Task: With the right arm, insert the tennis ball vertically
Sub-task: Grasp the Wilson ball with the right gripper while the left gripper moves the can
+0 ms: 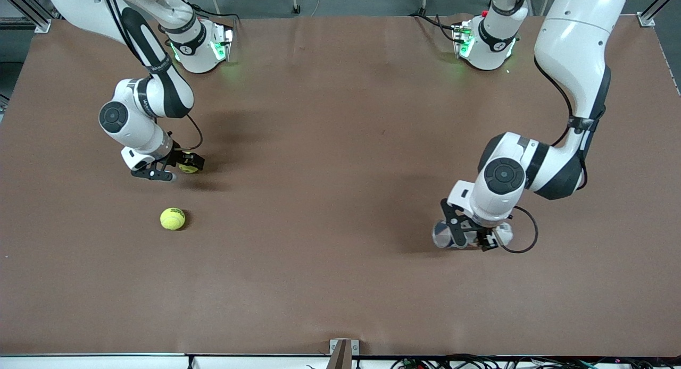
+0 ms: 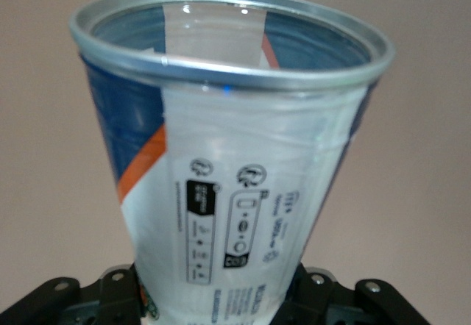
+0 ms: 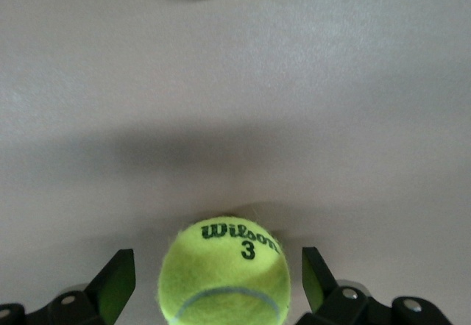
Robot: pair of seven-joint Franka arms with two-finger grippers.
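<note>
Front view, left to right. Brown tabletop (image 1: 330, 199) fills the frame; its lower edge runs along the bottom of the frame.

Left of frame: right end effector (image 1: 169, 167) low at the tabletop, fingers (image 3: 114, 281) spread wide on either side of a tennis ball (image 1: 188, 167), gaps showing on both sides, not pinching. In the right wrist view that ball (image 3: 224, 272) sits between the pads, Wilson 3 print facing up.

Lower left: second tennis ball (image 1: 173, 218) lies free on the tabletop, nearer the front camera than the flanked ball, apart from it. Open brown surface all around it.

Centre of frame: bare tabletop, wide room between the two arms.

Lower right: left end effector (image 1: 471, 236) pressed onto a clear plastic can (image 1: 446, 235) with a metal rim. The left wrist view shows the can (image 2: 235, 170), blue and orange label, mouth open, base clamped between the fingers. Open surface between the can and the tabletop's lower edge.
</note>
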